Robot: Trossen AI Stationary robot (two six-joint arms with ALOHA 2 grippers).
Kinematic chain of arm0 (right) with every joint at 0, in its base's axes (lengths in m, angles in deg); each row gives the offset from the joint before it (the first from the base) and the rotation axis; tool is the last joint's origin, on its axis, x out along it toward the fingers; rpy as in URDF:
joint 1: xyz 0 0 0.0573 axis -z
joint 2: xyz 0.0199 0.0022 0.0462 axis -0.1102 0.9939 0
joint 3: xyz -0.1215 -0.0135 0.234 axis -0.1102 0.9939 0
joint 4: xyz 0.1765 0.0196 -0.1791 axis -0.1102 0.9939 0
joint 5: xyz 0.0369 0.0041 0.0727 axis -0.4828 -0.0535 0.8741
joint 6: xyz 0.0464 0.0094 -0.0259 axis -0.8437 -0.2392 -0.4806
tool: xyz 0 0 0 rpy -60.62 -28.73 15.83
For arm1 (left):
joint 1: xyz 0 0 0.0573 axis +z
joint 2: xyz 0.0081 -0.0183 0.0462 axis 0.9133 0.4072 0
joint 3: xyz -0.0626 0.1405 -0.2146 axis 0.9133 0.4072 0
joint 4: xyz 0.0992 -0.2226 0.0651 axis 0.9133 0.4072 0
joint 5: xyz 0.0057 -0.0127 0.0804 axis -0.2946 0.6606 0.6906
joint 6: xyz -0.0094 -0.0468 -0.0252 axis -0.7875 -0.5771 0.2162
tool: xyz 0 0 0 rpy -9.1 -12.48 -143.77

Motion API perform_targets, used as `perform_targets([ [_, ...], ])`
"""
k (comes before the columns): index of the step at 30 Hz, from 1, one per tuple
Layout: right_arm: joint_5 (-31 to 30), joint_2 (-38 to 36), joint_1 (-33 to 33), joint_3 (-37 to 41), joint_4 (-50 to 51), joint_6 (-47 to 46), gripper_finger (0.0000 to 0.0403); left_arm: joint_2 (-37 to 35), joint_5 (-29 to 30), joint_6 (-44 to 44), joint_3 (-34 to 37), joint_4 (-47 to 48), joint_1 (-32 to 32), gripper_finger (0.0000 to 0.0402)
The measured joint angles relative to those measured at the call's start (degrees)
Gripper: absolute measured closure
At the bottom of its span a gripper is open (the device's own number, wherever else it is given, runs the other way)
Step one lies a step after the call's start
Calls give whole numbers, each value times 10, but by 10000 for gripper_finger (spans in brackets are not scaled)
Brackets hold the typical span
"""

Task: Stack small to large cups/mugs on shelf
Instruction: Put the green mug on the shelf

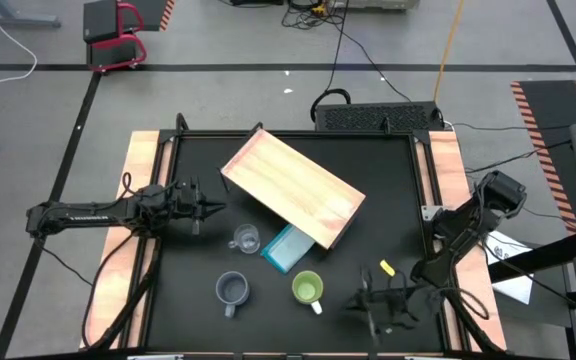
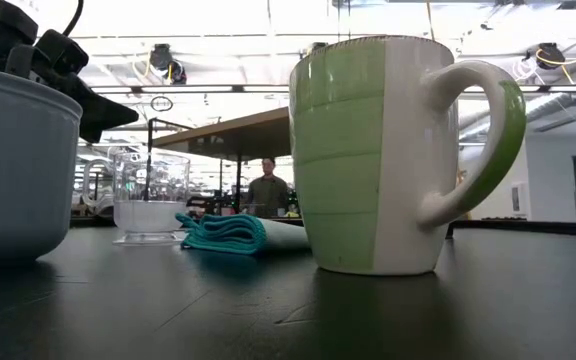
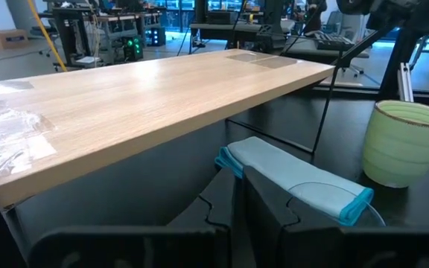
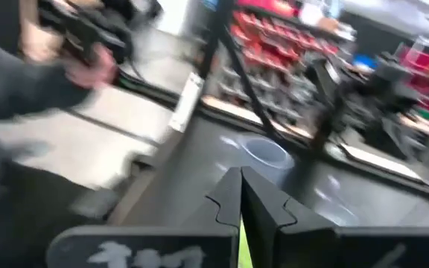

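Note:
The shelf (image 1: 290, 188), a light wooden board on thin dark legs, stands slantwise mid-table. In front of it are the clear glass cup (image 1: 245, 239), the grey-blue mug (image 1: 232, 290) and the lime-green mug (image 1: 307, 289), all upright on their bases. My right gripper (image 1: 360, 298) is shut, level, just right of the green mug and apart from it; its wrist view is blurred, with the grey-blue mug (image 4: 267, 155) ahead. My left gripper (image 1: 211, 207) is shut at the table's left, pointing at the shelf (image 3: 147, 97), with the green mug (image 3: 407, 141) beyond.
A folded light-blue cloth (image 1: 288, 248) lies half under the shelf's near edge, between the glass cup and the green mug. A small yellow piece (image 1: 386, 268) lies near my right arm. Wooden side rails (image 1: 138, 230) border the black table.

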Motion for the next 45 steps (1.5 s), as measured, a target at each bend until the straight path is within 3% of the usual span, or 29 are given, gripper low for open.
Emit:
perform_targets([
  [5, 9, -16, 39, -49, 157, -74, 403, 0, 0, 0, 0, 0, 0, 371],
  [12, 143, -23, 87, -130, 297, -124, 403, 0, -2, -13, 0, 1, 0, 371],
  [16, 184, -18, 102, -177, 374, -130, 403, 0, -2, -13, 0, 6, 0, 371],
  [26, 234, 13, 142, -274, 503, -115, 403, 0, -1, -13, 0, 36, 0, 371],
  [32, 316, 41, 176, -298, 542, -98, 403, 0, -1, -12, 0, 36, 0, 371],
  [45, 364, 146, 219, -446, 686, -64, 403, 0, 1, -2, 0, 36, 0, 371],
])
